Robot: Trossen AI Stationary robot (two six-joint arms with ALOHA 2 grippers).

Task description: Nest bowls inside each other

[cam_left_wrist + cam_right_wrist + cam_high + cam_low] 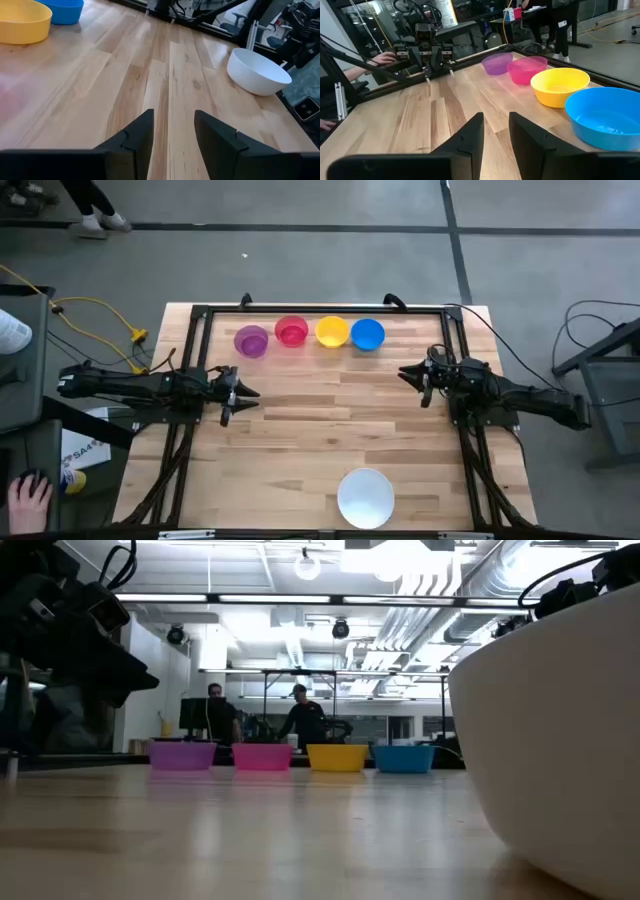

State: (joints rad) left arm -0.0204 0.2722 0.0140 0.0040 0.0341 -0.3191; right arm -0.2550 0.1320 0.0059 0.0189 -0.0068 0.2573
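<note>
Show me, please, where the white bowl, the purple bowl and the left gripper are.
white bowl [365, 498]: high view, inner bottom.
purple bowl [251, 341]: high view, inside centre.
left gripper [252, 393]: high view, between its open fingertips.

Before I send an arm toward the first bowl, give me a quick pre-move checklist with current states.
1. Left end effector open and empty: ok.
2. Right end effector open and empty: ok.
3. Purple bowl, pink bowl, yellow bowl, blue bowl upright in a row at the far edge: ok.
4. White bowl upright near the front edge: ok.
5. Bowls nested: not ok, all separate.
6. Small bowls touching each other: cannot tell.
</note>
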